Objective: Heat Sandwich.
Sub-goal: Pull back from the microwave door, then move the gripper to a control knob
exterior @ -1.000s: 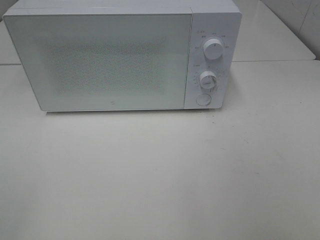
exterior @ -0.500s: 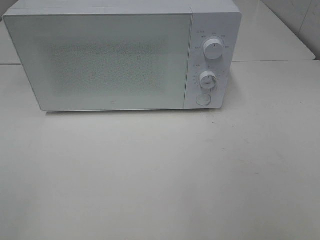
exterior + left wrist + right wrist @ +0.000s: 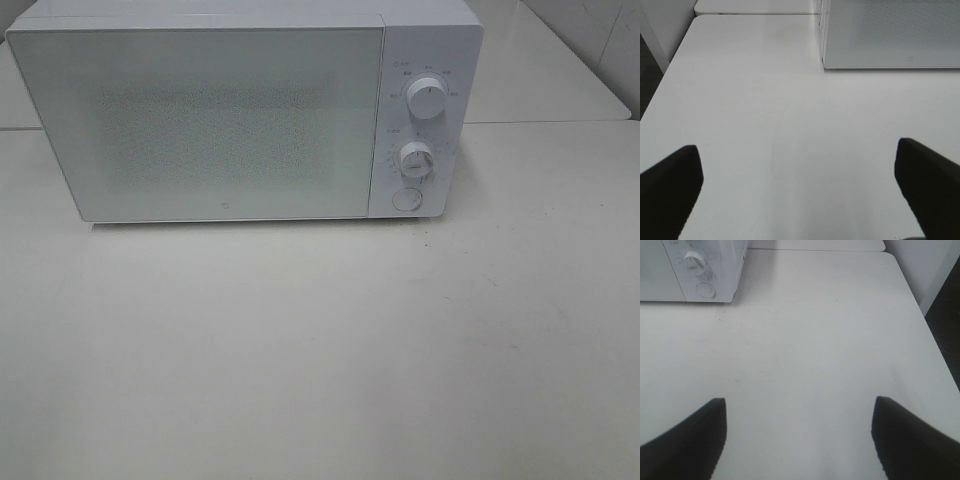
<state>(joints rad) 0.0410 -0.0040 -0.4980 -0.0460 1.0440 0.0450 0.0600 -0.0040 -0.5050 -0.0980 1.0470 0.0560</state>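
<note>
My left gripper (image 3: 796,145) and right gripper (image 3: 799,400) hang spread and empty, back from the shut microwave (image 3: 220,120), leaving its door room. The sandwich is perhaps inside; I can't see it.

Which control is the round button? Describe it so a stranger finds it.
Start at the white box-shaped microwave oven on the pale table. Its control panel, right of the door, stacks two raised white dials; the flat round button sits lowest, with no pointer.
</note>
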